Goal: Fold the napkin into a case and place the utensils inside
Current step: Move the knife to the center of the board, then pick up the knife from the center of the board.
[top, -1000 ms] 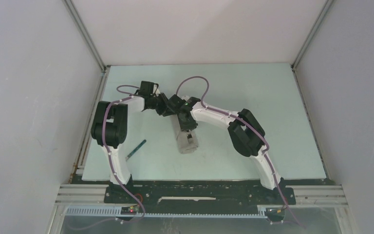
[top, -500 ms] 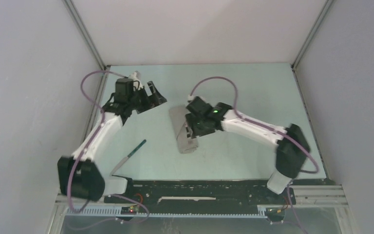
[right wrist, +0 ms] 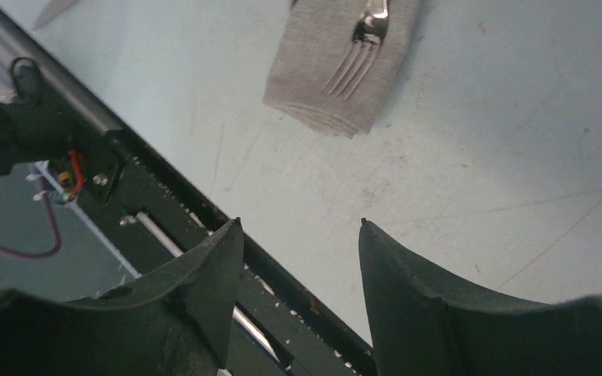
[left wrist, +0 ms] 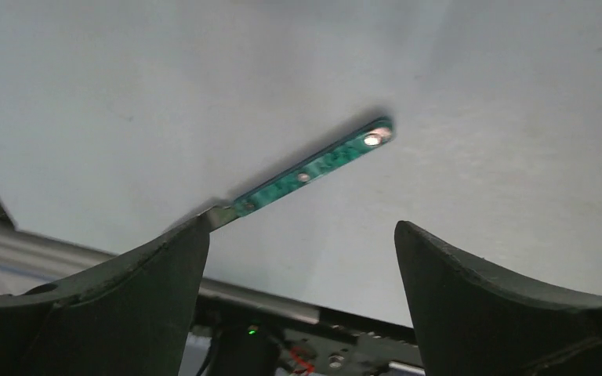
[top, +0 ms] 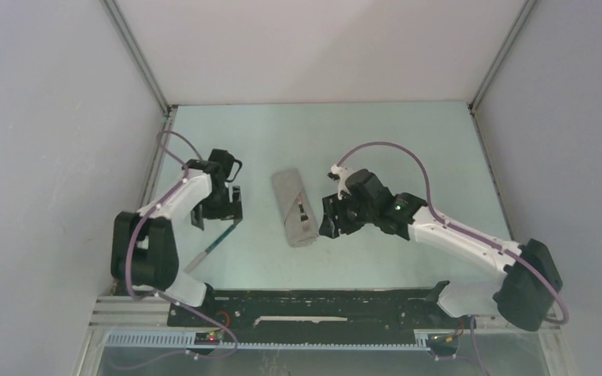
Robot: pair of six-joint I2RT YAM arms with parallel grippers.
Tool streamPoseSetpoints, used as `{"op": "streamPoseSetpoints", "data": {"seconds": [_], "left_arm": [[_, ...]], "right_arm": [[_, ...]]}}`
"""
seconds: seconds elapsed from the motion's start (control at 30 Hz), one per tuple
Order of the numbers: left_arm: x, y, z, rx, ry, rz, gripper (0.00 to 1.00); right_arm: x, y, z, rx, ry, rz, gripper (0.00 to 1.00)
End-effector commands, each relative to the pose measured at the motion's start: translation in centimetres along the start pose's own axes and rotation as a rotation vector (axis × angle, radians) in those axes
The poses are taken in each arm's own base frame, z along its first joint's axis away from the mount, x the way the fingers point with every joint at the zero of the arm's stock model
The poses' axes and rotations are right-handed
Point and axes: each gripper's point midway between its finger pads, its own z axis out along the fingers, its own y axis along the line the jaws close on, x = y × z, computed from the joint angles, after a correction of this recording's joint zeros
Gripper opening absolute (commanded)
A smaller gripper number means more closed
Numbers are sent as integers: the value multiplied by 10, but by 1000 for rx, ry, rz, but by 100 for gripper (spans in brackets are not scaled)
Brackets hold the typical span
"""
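The napkin lies folded as a narrow grey case mid-table, and its near end shows in the right wrist view. A silver fork rests on the cloth with its tines near that end. A green-handled utensil lies bare on the table to the left, its handle running diagonally. My left gripper hovers just behind it, open, nothing between the fingers. My right gripper stands open just right of the case, holding nothing.
The pale green table is walled on three sides. A black rail with the arm bases runs along the near edge, close under both grippers in the wrist views.
The left arm swung from the back left down over the green-handled utensil. The right gripper drew off the case to its right. Both grippers stand wider open than a second ago.
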Motion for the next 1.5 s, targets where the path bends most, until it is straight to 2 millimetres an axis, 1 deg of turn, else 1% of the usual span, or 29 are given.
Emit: {"op": "streamPoseSetpoints", "data": {"seconds": [0.0,0.07,0.1,0.17,0.23,0.27,0.33,0.4,0.47,0.57,0.6,0.67,0.7,0.77,0.8,0.87,0.93,0.97,1.0,1.03,1.07,1.13,1.2,1.27,1.33,1.37,1.47], "left_arm": [[16,28,11,-173,146,151,96],[20,33,23,-215,205,176,95],[21,31,28,-215,228,185,93],[21,22,39,-167,239,197,88],[22,16,48,-141,260,194,78],[23,12,51,-118,273,196,76],[26,6,58,-92,289,199,76],[28,7,63,-100,297,203,70],[26,8,66,-115,292,197,52],[12,-4,69,-71,255,164,28],[5,-11,68,-48,241,151,22],[-14,-24,68,-8,208,125,17],[-26,-31,68,7,189,111,12],[-47,-45,69,40,159,78,9],[-57,-49,69,43,144,61,9],[-77,-53,72,29,109,35,19],[-94,-49,72,-12,62,13,29],[-100,-47,70,-18,45,0,38],[-103,-47,68,-19,33,-16,49],[-104,-47,62,-13,13,-21,55],[-98,-46,57,-20,3,-17,57],[-69,-36,50,-47,10,-18,68],[-40,-33,45,-24,10,-30,71],[-23,-29,44,-4,1,-45,71],[-23,-25,45,-15,-26,-42,69],[-26,-25,47,-17,-31,-34,67],[-32,-35,60,3,-10,-15,58]], "right_arm": [[-21,28,-31,-183,-165,-73,64],[-16,27,-37,-204,-184,-80,64],[-15,24,-39,-204,-194,-82,64],[-12,21,-43,-200,-209,-86,64],[-11,15,-46,-190,-224,-80,64],[-10,11,-46,-183,-230,-72,64],[-11,6,-47,-178,-238,-54,64],[-13,4,-47,-176,-241,-38,64],[-14,5,-48,-182,-247,-27,64],[-17,7,-49,-195,-254,-12,63],[-17,9,-49,-200,-254,-7,63],[-17,9,-50,-202,-255,3,63],[-16,9,-51,-201,-254,6,63],[-15,7,-50,-192,-248,11,63],[-14,6,-48,-188,-242,13,63],[-12,4,-47,-178,-234,16,63],[-10,2,-45,-167,-225,20,63],[-10,1,-44,-164,-222,19,63],[-9,1,-43,-162,-217,22,63],[-9,1,-42,-162,-216,22,63],[-9,1,-42,-166,-213,24,63],[-10,3,-41,-173,-214,25,63],[-10,4,-40,-184,-214,29,63],[-12,7,-40,-199,-215,29,63],[-12,9,-40,-206,-215,30,63],[-12,9,-39,-209,-215,29,63],[-13,10,-40,-212,-216,27,62]]}}
